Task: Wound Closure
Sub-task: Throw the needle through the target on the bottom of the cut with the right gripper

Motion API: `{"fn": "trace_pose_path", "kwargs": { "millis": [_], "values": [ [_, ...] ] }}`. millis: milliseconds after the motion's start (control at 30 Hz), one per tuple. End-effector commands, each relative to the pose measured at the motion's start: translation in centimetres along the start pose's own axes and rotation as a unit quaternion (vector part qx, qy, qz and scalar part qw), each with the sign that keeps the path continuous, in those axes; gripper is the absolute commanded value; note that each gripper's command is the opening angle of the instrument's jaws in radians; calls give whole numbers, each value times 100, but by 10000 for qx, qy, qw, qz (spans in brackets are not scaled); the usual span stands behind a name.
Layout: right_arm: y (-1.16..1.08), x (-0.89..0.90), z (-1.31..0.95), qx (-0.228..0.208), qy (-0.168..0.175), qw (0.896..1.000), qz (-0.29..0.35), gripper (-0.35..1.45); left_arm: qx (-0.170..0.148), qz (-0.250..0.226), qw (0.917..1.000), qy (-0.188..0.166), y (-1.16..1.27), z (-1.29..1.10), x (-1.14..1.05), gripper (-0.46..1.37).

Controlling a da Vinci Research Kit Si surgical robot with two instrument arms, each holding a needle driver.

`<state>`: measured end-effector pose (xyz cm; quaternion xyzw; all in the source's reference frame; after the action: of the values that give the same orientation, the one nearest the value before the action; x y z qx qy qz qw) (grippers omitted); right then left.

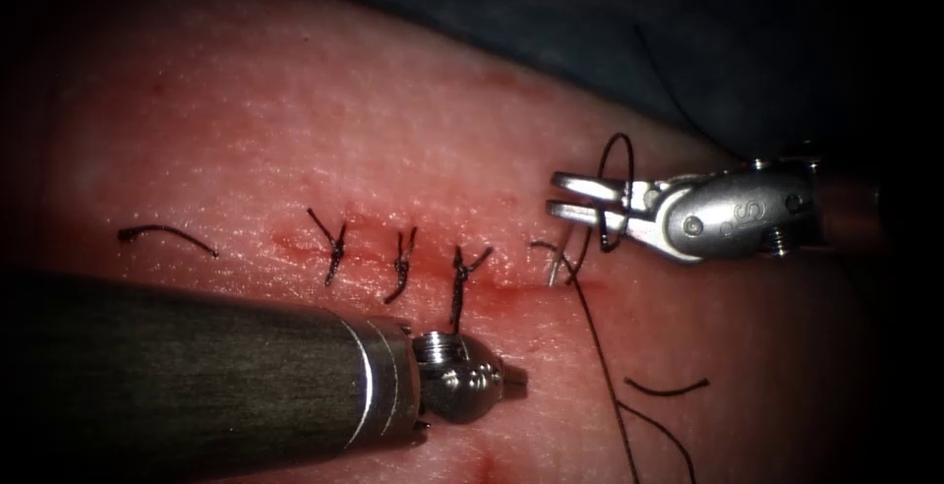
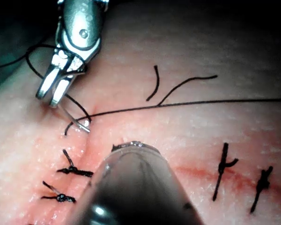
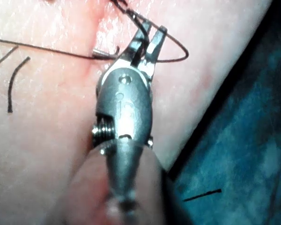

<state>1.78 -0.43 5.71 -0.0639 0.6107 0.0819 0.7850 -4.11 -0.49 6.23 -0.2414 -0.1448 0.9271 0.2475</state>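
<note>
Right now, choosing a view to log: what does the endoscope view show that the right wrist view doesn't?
Endoscope view adds the left tool, its hold unreadable, and three tied stitches. Right wrist view adds a thread scrap on blue cloth. Both: the right tool, jaws open, holding nothing, thread looped around it; needle stuck in the tissue at the cut's right end.

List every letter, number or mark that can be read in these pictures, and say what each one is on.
"S": embossed on the shiny metal wrist body of the right arm's end effector, as the endoscope view shows it.
An embossed mark on that same metal body in the right wrist view: too blurred to read.
Nothing readable on the left arm's dark grey shaft or the pink tissue.
</note>
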Motion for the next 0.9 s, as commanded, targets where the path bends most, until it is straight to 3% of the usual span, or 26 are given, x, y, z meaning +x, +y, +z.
{"fn": "trace_pose_path", "kwargs": {
  "millis": [33, 567, 900],
  "values": [
    [0, 0, 1, -29, -17, 10000, 0, -35, -9, 7, 10000, 1, 0, 1, -1, -35],
    [-14, 14, 36, -287, -213, 9993, 118, -35, -4, 37, 10000, 2, 2, 1, -9, -35],
    [-4, 12, 28, -30, -179, 9997, 132, -35, -4, 54, 10000, 3, 2, 1, -12, -35]
  ]
}}
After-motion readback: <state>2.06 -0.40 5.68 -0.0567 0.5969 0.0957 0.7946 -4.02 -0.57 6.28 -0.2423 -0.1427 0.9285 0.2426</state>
